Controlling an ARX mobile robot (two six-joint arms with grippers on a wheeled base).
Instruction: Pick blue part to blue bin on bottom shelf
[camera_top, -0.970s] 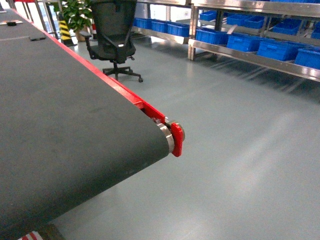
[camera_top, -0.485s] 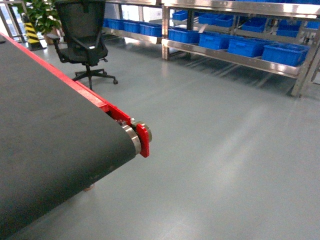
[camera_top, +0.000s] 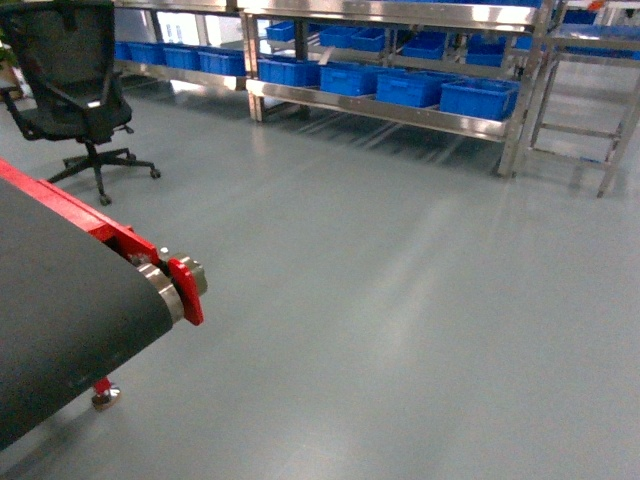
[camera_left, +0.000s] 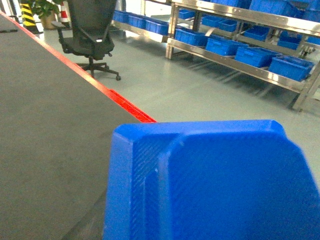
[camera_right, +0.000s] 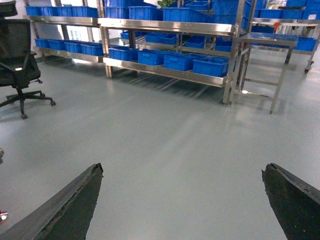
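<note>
Head view first: neither of my grippers shows. A dark conveyor belt (camera_top: 60, 330) fills the lower left, its red side rail ending at a red end bracket (camera_top: 186, 291) by the roller. Grey floor (camera_top: 400, 300) runs to a stainless-steel rack (camera_top: 390, 15) along the far wall, and blue bins (camera_top: 478, 97) sit in a row on its bottom shelf (camera_top: 380, 108). A black office chair (camera_top: 70, 90) stands at upper left, a steel table frame (camera_top: 590, 60) at far right.

Left wrist view: the blue part (camera_left: 210, 185) fills the lower frame, close to the lens and over the belt's edge; my left fingers are hidden behind it, so I cannot tell how they stand. Chair and rack lie beyond.

Right wrist view: my right gripper (camera_right: 182, 200) is spread wide, its two black fingers (camera_right: 70, 207) at the bottom corners with only bare floor between them. The rack's bottom shelf with its blue bins lies well ahead.
</note>
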